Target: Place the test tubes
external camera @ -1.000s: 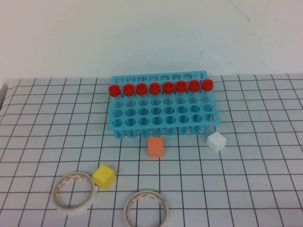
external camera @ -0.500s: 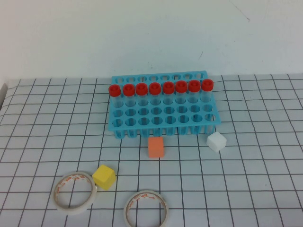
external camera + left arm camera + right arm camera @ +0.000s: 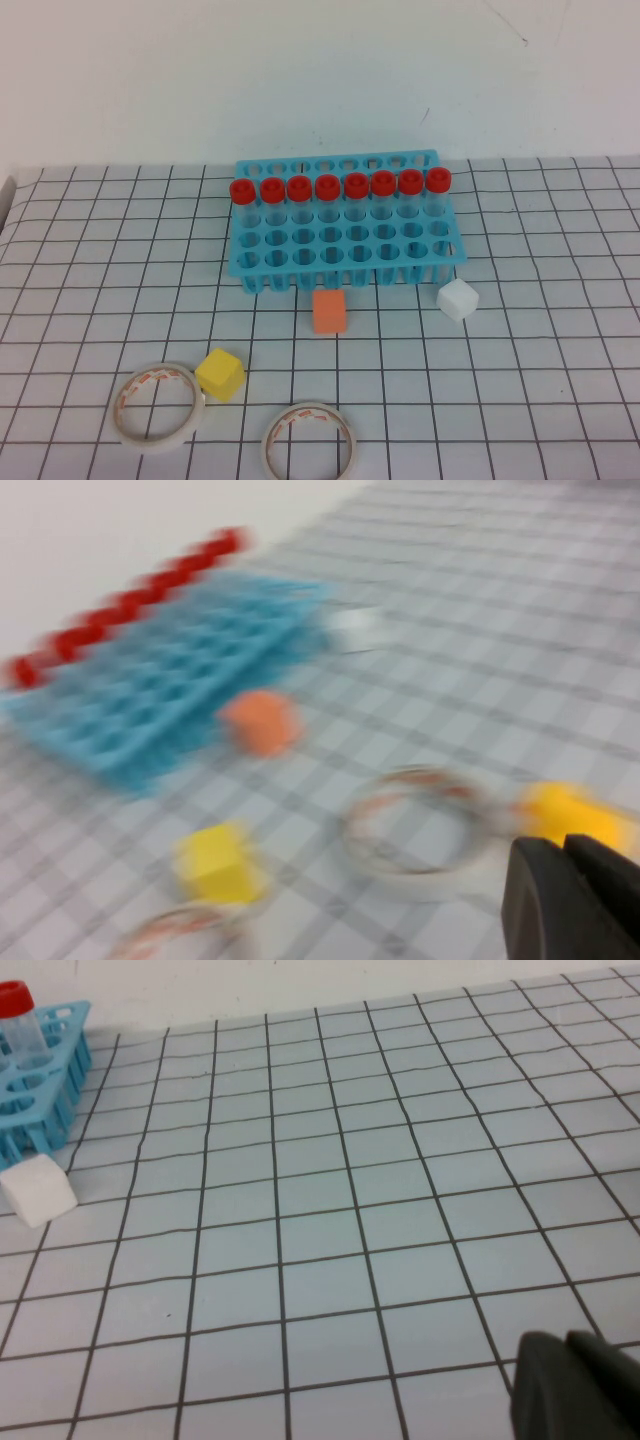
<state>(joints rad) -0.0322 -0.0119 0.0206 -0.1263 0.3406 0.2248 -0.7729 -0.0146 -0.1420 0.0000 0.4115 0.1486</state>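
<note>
Red-capped test tubes (image 3: pixel 340 188) stand upright in the blue rack (image 3: pixel 345 252) toward the counter's (image 3: pixel 545 320) far edge. The left hand (image 3: pixel 566 858) is clenched, empty, by the near edge; the right hand (image 3: pixel 567 1348) is clenched, empty, toward the right edge.

The rack (image 3: pixel 345 270) is recorded as smooth, slightly glossy blue plastic. The test tubes (image 3: pixel 327 203) are noted as clear, capped in smooth red plastic. The desk (image 3: pixel 540 380) is covered by a matt gridded sheet. The orange cube (image 3: pixel 329 312) is judged matt, material undetermined.

L gripper (image 3: pixel 563 854) closed, R gripper (image 3: pixel 567 1346) closed, both w/ fingertips together
</note>
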